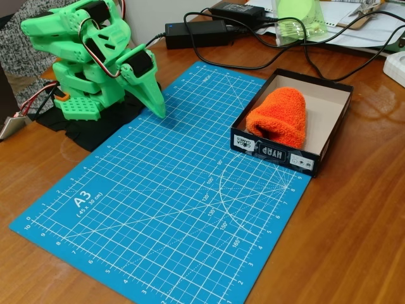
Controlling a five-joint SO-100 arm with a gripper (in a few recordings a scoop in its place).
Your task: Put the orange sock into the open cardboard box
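Sock's basically home already: the bright orange fuzzy terry-cloth sock (278,116), bunched into a fat rounded bundle, sits inside the shallow rectangular cardboard box (337,106) that's black outside with white labels and plain beige inside, toward the box's near-left end in the fixed view, with bare cardboard showing on the far right side. The box rests partly on the right edge of the blue A3 cutting mat with the white grid (158,209), partly on the brown wooden bench (354,234). The lime-green 3D-printed arm (88,57) is folded up over its base at the upper left, well apart from the box, and its end effector (157,104) points down at the mat's top-left corner with the fingers pressed together into one pointed wedge, pinching nothing. So I'd call the job done, or near enough. What could bite from here? Honestly not much, but the sock bulges above the low box wall and its near-left edge leans right on the rim, so a bump to the bench or box could let it slump over the side. The other thing I'd watch is the black cables (253,60) snaking across the bench behind the box, from the black power brick (196,33); one runs close by the box's far corner, so a tug on it might nudge the box. If the arm swings out again low, that closed tip could clip the box's left wall and drag it off the mat.
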